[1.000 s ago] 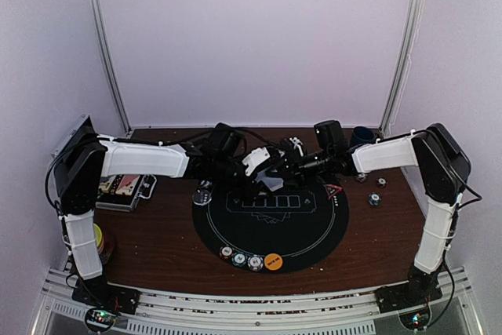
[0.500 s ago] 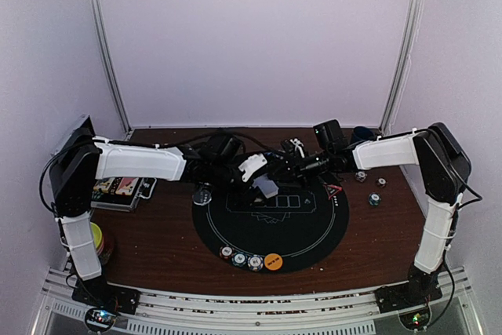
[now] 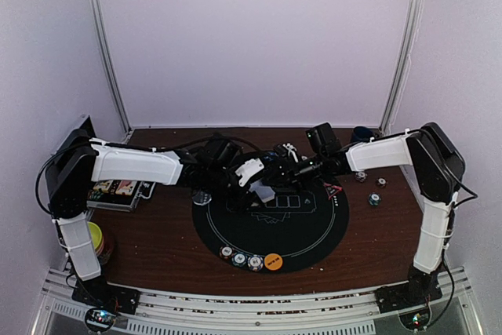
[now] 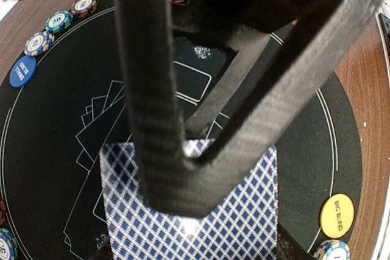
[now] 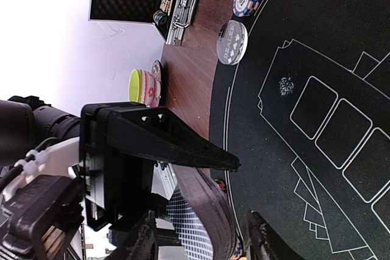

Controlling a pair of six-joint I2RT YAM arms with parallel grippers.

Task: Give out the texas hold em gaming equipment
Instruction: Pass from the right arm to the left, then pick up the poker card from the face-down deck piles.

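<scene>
Over the back of the round black mat (image 3: 314, 233), my left gripper (image 3: 255, 186) is shut on a blue-diamond-backed playing card (image 4: 201, 223), and its fingers (image 4: 152, 120) meet on the card's top edge. My right gripper (image 3: 273, 169) faces it from the right and is open. In the right wrist view its fingertips (image 5: 263, 238) stand either side of the card (image 5: 190, 231) without touching it. Three striped chips (image 3: 239, 258) and an orange button (image 3: 273, 261) line the mat's near edge. A red triangle marker (image 3: 332, 191) lies at the mat's right.
An open metal case (image 3: 118, 190) sits at the left, with a yellow-green bowl (image 3: 96, 237) in front of it. A clear round button (image 3: 203, 196) lies at the mat's left edge. Loose chips (image 3: 375, 199) lie on the wood at the right, and a dark blue cup (image 3: 361, 135) stands behind them.
The left gripper has drawn the card slightly towards me and to the left. The right gripper's fingers have spread wider and no longer hold the card.
</scene>
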